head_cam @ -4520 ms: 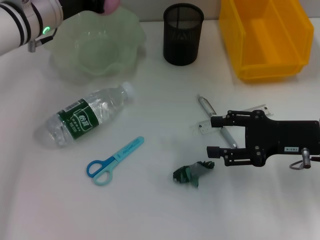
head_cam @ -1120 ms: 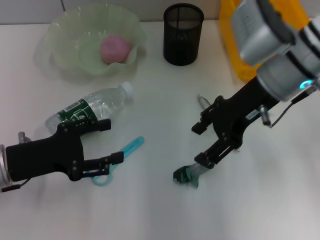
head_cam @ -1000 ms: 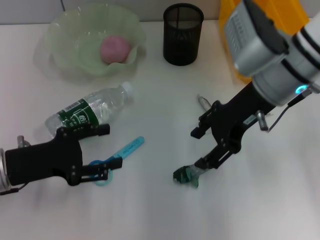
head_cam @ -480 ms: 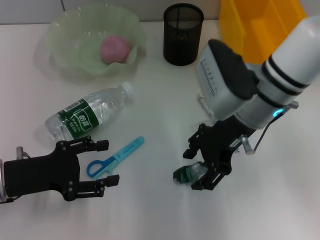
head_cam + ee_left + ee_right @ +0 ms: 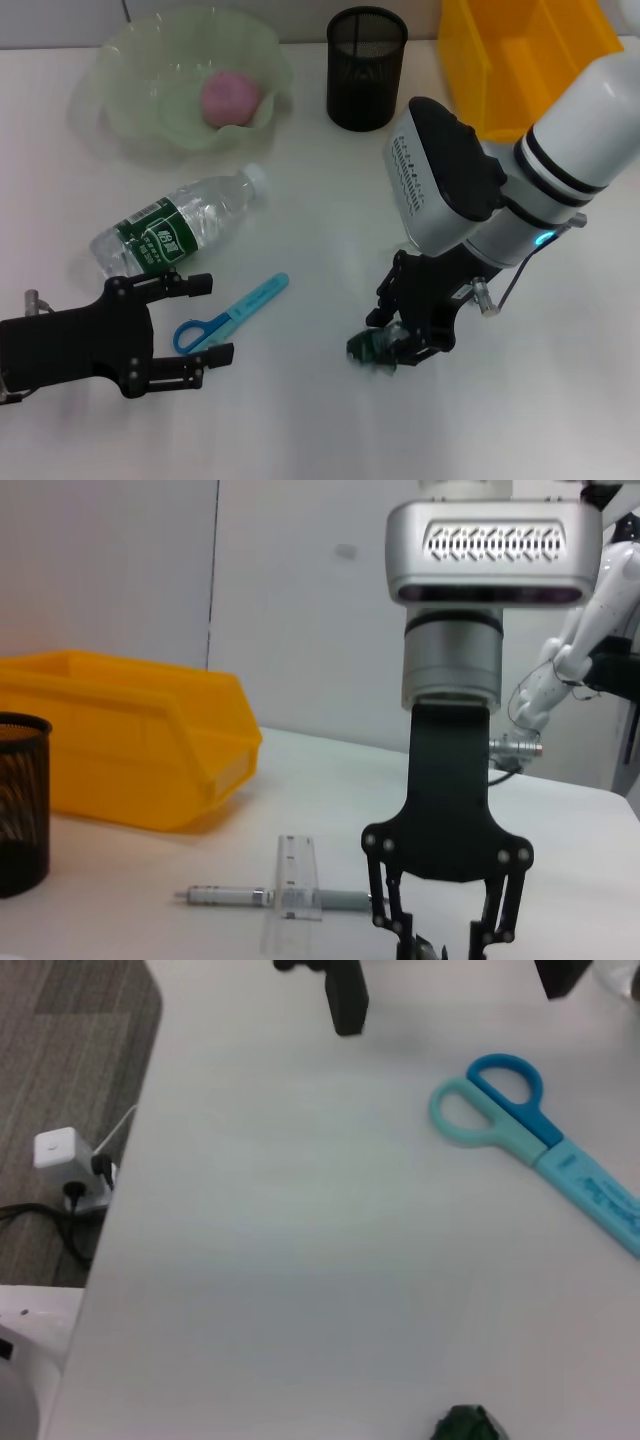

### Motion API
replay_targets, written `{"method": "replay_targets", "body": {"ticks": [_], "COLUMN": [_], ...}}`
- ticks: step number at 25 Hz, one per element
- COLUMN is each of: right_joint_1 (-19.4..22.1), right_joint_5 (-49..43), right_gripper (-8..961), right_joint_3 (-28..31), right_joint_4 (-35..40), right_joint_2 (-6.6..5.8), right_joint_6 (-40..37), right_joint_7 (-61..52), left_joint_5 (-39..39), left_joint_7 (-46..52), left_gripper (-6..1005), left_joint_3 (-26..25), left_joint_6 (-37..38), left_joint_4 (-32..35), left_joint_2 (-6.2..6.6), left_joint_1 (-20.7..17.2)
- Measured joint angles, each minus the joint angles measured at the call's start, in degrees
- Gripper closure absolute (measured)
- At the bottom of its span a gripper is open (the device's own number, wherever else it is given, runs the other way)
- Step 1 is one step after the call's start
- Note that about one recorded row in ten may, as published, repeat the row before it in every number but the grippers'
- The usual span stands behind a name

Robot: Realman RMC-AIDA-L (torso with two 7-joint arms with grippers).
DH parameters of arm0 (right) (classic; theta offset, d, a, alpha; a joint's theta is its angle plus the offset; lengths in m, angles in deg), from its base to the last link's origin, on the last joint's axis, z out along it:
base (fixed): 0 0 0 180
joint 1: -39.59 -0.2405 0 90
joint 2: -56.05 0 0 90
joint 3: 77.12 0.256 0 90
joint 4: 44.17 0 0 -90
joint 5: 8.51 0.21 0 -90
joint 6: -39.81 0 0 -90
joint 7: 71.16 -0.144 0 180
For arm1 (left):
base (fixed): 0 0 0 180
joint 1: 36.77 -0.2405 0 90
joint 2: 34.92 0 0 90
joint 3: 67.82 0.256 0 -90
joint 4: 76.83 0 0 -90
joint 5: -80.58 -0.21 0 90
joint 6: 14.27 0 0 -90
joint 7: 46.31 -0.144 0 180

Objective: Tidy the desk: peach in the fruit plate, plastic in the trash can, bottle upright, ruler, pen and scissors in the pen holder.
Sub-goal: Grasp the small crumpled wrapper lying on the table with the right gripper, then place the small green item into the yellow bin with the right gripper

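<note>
The head view looks steeply down on the whole tabletop (image 5: 320,440). The left wrist view sits low, facing level across it toward the right pincer (image 5: 446,942) and the yellow bin (image 5: 130,745). The right wrist view looks down from close by, sharing the scissors (image 5: 540,1160) with the head view.

Pink peach (image 5: 231,97) in green fruit plate (image 5: 130,120); below the plate, clear bottle (image 5: 178,229) lying down, blue scissors (image 5: 228,315) flat, crumpled green plastic (image 5: 372,347) rightward.
</note>
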Motion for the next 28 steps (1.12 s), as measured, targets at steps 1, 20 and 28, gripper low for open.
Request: {"method": "replay_targets", "body": {"ticks": [1, 20, 28], "right_joint_1": [0.12, 1.66, 4.22], "right_joint_5": [0.00, 0.09, 5.25], "right_gripper": [368, 867, 907], "right_joint_3": [-0.01, 25.56, 47.55], "right_joint_4": [-0.03, 8.67, 12.29], "right_joint_2": [0.00, -0.52, -1.20], "right_joint_6": [0.25, -8.75, -1.22], "right_joint_7": [0.05, -2.15, -7.10], "left_joint_5": [-0.08, 0.03, -0.11], "left_joint_7": [-0.01, -0.37, -0.37], "left_gripper": [170, 170, 171], "left_joint_3": [-0.28, -0.55, -1.38], "left_joint_6": [0.09, -0.61, -0.70], "left_joint_4": [0.00, 0.18, 0.18], "left_joint_2": [0.00, -0.02, -0.23], "left_joint_1": [-0.04, -0.20, -0.12]}}
